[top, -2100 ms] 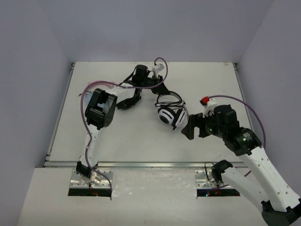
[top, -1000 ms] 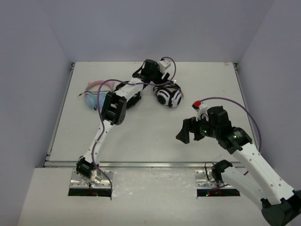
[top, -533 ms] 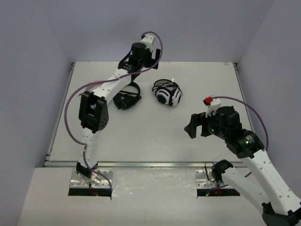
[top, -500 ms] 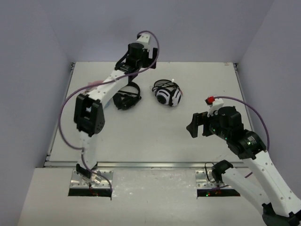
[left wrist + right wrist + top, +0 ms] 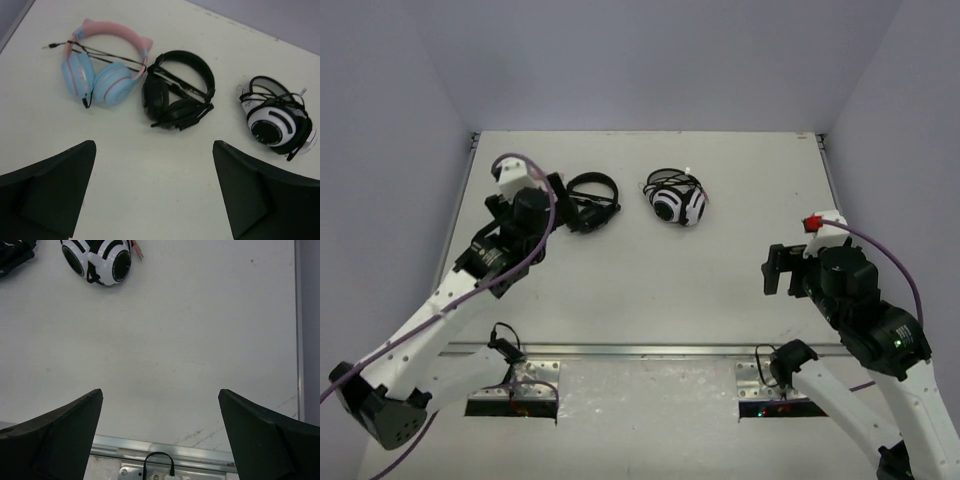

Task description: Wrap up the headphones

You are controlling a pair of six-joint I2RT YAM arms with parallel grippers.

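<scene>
Headphones point(image 5: 678, 203) lie on the counter point(image 5: 650, 290), far half, approx. centre, resting on their side with one cup face up. Neither pincer touches them.

Pos. rel. to pincers:
- L pincer point(image 5: 154, 165): fingers spread wide, nothing between them. The unit sits ahead and to the right, beyond the right finger, well apart.
- R pincer point(image 5: 160, 400): fingers spread wide, nothing held. The unit sits ahead and to the left, at the top-left corner of the right wrist view, well apart.

Materials/shapes:
- Cups: round, glossy white plastic w/ concentric black stripes and a dark centre disc. Ear pads: black, matte.
- Band: black, curved, folded close over the cups.
- Cable: thin, black, looped loosely over band and cups. A reddish plug tip pokes out beside one cup.
- Counter: flat, matte, off-white, w/ faint scuffs and a metal strip along the near edge.

Adjacent items, same row, left of the unit: all-black pair point(image 5: 177, 90), matte, band arched, cable strung across it; cat-ear pair point(image 5: 100, 70), pink band w/ two small ears, pale blue cups, thin black cable across. These two touch; the unit is apart.
</scene>
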